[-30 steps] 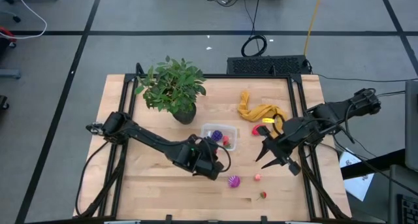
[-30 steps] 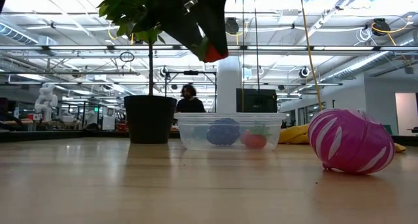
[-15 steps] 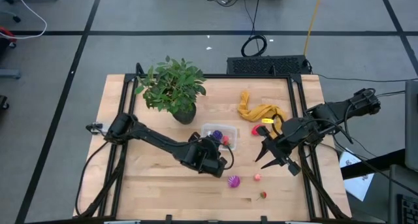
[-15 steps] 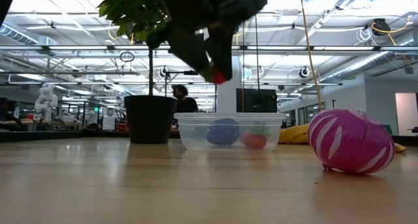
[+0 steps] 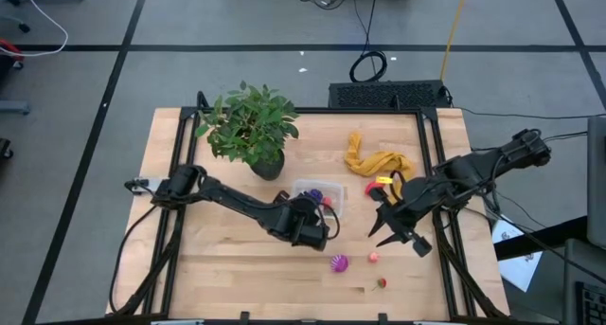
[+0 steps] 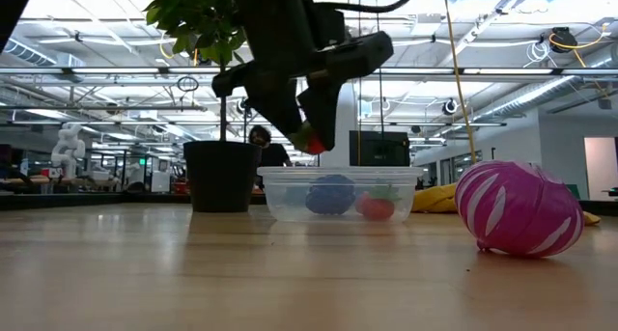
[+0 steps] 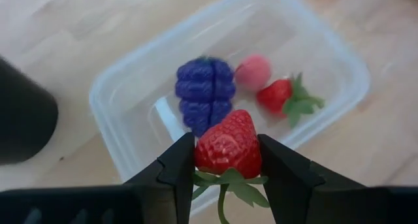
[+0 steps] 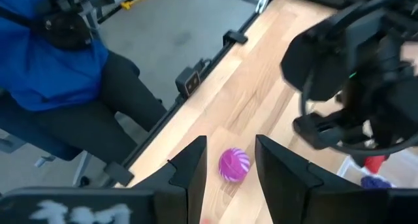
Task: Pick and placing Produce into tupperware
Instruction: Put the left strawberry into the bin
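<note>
Tupperware [image 5: 318, 196] sits near the middle of the desk [image 5: 218, 268], just beside the black pot of the green plant [image 5: 248, 126]. From above, our left arm covers much of it, so we make out little more than a purple piece and a speck of red inside. Our left wrist view fills that in: the clear tub [image 7: 130, 87] holds a purple bumpy fruit [image 7: 205, 93], a pink fruit [image 7: 253, 72] and a red strawberry with a green top [image 7: 279, 96]. The same view shows the left pincer [image 7: 227, 160] pinching another red strawberry [image 7: 228, 144] between its two dark fingers, directly over the tub. In the low view that strawberry [image 6: 311, 141] shows as a red spot at the tip of the left pincer [image 6: 307, 128], hanging clear above the tub's rim [image 6: 338, 173].

Only the high view gives the loose produce together: a magenta striped fruit [image 5: 338, 263], a small pink piece [image 5: 373, 257] and a small red strawberry-like piece [image 5: 382, 283], all near the desk's front edge. The low view brings the magenta one [image 6: 519, 207] up close, resting on the wood.

Our right pincer [image 5: 383, 228] hovers above the desk to the right of the tub, fingers spread with nothing between them; its wrist view looks down past them at the magenta fruit [image 8: 233, 164]. A mustard-yellow cloth [image 5: 376, 161] lies behind it. The right wrist view alone catches a person in a blue top [image 8: 46, 61] seated beyond the desk.
</note>
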Controlling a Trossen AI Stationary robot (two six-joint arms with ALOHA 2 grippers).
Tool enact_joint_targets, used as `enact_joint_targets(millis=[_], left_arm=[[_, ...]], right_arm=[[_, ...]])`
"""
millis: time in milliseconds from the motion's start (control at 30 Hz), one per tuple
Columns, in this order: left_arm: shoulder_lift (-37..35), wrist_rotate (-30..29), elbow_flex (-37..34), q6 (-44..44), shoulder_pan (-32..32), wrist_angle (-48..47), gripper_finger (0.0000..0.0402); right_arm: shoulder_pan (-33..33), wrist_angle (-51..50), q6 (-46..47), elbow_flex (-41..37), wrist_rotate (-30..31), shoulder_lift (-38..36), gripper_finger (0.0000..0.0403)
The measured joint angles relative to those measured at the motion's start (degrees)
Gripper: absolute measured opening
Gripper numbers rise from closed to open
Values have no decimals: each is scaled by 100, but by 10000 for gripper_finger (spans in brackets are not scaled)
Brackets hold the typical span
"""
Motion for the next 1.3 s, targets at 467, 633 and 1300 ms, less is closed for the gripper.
enact_joint_targets(millis=[467,633,1300], left_arm=[[-9,287,0,-718,155,-507,145],[-9,287,0,-848,150,-591,145],[315,398,2,-1094,240,-529,145]], right_arm=[[2,113,42,-387,-9,2,118],[2,131,37,-387,-20,2,118],[2,216,2,-387,-24,0,118]])
